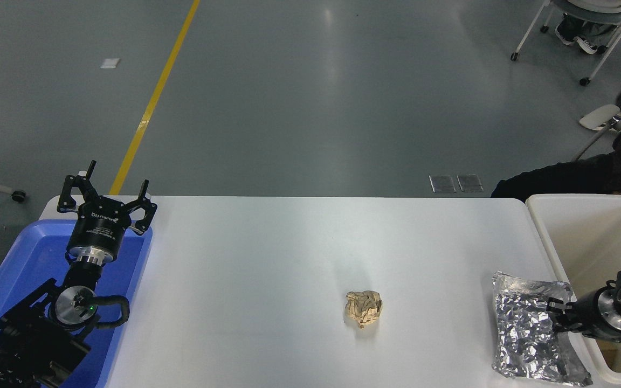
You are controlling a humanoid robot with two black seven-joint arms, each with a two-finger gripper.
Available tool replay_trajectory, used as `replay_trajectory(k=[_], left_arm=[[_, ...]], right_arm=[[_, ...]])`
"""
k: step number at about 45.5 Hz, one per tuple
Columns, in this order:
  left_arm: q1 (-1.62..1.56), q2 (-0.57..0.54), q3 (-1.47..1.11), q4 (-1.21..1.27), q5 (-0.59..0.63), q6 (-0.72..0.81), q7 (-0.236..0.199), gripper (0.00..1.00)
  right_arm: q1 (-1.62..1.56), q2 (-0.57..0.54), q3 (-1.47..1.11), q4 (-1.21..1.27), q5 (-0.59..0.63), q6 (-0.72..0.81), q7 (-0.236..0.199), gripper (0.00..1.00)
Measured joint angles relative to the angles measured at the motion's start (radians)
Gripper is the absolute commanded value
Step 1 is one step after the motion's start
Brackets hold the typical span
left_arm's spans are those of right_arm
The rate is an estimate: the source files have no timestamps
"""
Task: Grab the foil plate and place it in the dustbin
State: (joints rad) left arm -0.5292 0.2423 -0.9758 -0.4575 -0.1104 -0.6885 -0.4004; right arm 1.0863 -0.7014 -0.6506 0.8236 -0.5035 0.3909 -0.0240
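Observation:
The foil plate (pixel 529 331), crumpled shiny silver, is at the table's right front, close against the dustbin's near wall. My right gripper (pixel 554 314) comes in from the right edge across the dustbin rim and is shut on the plate's right edge. The arm's wrist covers part of that edge. The dustbin (pixel 585 237) is a large cream-white tub off the table's right end. My left gripper (pixel 107 198) is parked open over the blue tray at the lower left, holding nothing.
A small tan crumpled paper ball (pixel 363 308) lies right of the table's middle. A shallow blue tray (pixel 14 264) sits at the left end. A person's dark sleeve (pixel 558 180) shows behind the dustbin, and wheeled chairs stand at the top right.

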Motion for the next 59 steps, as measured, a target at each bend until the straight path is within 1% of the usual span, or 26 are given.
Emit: replay_trajectory(k=[8, 15, 22, 29, 38, 48, 54, 59], left_arm=[[0.0, 0.0, 0.0, 0.0, 0.0, 0.0, 0.0, 1.0], [0.0, 0.001, 0.0, 0.0, 0.0, 0.0, 0.0, 1.0], [0.0, 0.0, 0.0, 0.0, 0.0, 0.0, 0.0, 1.0], [0.0, 0.0, 0.0, 0.0, 0.0, 0.0, 0.0, 1.0], [0.0, 0.0, 0.0, 0.0, 0.0, 0.0, 0.0, 1.0], [0.0, 0.0, 0.0, 0.0, 0.0, 0.0, 0.0, 1.0], [0.0, 0.0, 0.0, 0.0, 0.0, 0.0, 0.0, 1.0], [0.0, 0.0, 0.0, 0.0, 0.0, 0.0, 0.0, 1.0]], right_arm=[[0.26, -0.066, -0.159, 0.146, 0.01, 0.023, -0.001, 0.0], [0.597, -0.095, -0.366, 0.312, 0.039, 0.058, -0.001, 0.0], [0.943, -0.054, -0.577, 0.48, 0.084, 0.104, 0.002, 0.0], [1.179, 0.008, -0.709, 0.59, 0.123, 0.138, 0.005, 0.0], [1.339, 0.069, -0.787, 0.655, 0.152, 0.176, 0.006, 0.0], [1.406, 0.095, -0.824, 0.677, 0.159, 0.197, 0.007, 0.0], [1.414, 0.079, -0.862, 0.665, 0.143, 0.198, 0.007, 0.0], [1.381, 0.02, -0.884, 0.609, 0.092, 0.196, 0.008, 0.0]])
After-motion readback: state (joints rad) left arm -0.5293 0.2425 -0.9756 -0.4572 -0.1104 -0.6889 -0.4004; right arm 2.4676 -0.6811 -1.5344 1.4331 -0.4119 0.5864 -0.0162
